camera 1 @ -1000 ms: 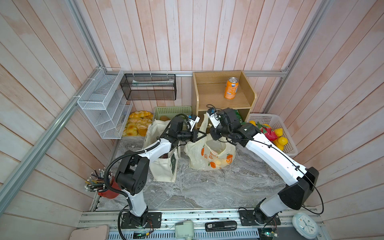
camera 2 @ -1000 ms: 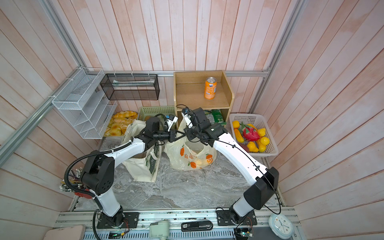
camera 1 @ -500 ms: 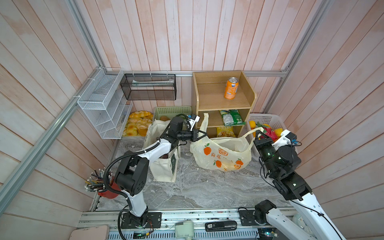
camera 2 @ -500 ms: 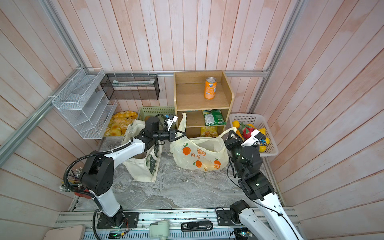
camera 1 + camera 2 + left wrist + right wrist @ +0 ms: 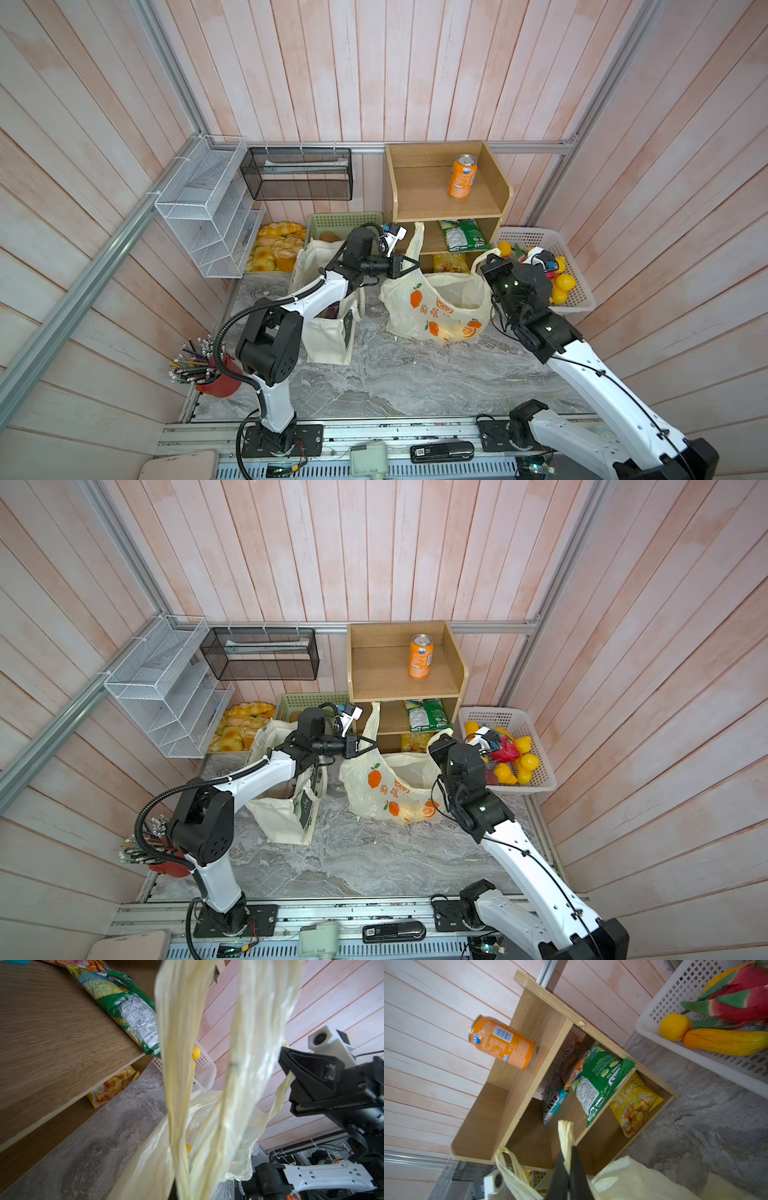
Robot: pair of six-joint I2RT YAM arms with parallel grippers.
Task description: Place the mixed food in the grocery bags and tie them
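The plastic bag (image 5: pixel 436 307) sits on the marble table (image 5: pixel 395 382) in front of the wooden shelf, stretched between the two arms. The left gripper (image 5: pixel 409 266) has its jaws pressed together on one handle, though its own wrist view shows only the bunched handle strips and none of its fingers. The right gripper (image 5: pixel 568 1159) pinches the other handle, whose end pokes out past the closed fingers; in both top views its tips are largely lost against the black wrist. A small yellow fruit (image 5: pixel 188 1149) shows dimly through the film inside the bag; the rest of its contents are blurred by folds. The canvas tote (image 5: pixel 328 345) stands beside it, its mouth mostly covered by the left arm, with only a dark shape inside, too dim to name.
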